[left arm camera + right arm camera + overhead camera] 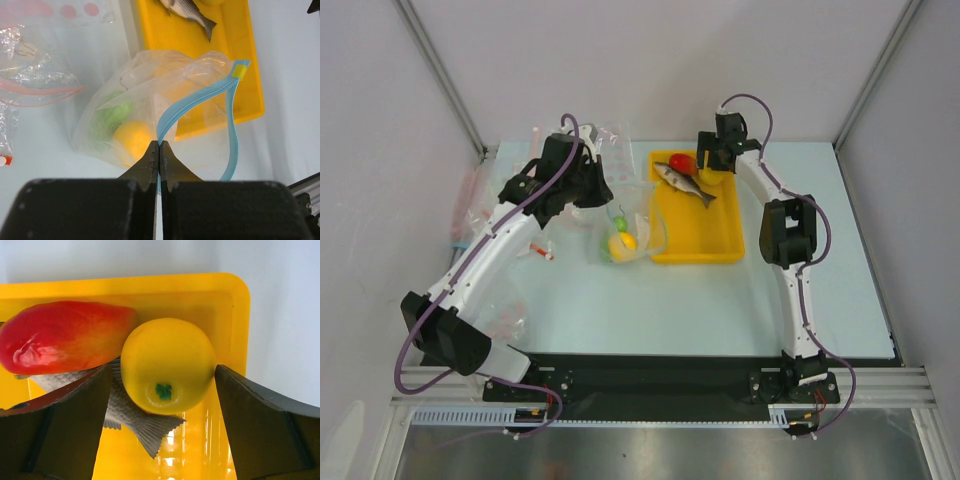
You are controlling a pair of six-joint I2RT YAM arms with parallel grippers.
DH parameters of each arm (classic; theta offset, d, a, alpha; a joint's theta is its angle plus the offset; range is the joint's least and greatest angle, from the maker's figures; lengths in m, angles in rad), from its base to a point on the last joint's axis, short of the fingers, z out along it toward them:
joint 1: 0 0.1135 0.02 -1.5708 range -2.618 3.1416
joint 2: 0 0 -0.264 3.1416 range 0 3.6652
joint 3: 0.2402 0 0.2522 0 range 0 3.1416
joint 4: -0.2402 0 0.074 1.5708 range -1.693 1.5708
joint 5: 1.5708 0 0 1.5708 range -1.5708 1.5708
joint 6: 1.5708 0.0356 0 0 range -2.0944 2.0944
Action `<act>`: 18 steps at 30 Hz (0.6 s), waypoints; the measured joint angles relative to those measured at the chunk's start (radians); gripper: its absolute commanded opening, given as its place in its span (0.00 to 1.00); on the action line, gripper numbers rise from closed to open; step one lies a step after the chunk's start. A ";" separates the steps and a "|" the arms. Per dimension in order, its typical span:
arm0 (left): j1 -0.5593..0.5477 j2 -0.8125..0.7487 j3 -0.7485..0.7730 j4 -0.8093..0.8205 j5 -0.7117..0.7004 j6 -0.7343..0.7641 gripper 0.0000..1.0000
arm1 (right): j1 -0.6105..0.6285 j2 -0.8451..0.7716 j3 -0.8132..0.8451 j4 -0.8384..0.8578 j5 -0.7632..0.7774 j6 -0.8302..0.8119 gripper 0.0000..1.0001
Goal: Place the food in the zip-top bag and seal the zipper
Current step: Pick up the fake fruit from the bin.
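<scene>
The clear zip-top bag (632, 232) lies left of the yellow tray, its mouth open. It holds a yellow fruit (132, 141) and the green vegetable (114, 114). My left gripper (159, 146) is shut on the light-blue zipper (200, 95) partway along one side of the mouth; it also shows in the top view (588, 188). My right gripper (162, 371) is open, with its jaws on either side of the second yellow fruit (167, 365) in the tray's far corner. The red fruit (65, 335) and the grey fish (132, 412) lie beside that fruit.
The yellow tray (720, 240) sits at mid-table, right of the bag. Spare clear bags with pink strips (40, 90) lie left of the bag and under the left arm. A small yellow slider tab (241, 70) sits at the zipper's far end.
</scene>
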 measured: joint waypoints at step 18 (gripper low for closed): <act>0.000 0.010 0.032 0.002 0.000 0.002 0.01 | 0.008 0.033 0.076 -0.121 -0.016 0.021 0.37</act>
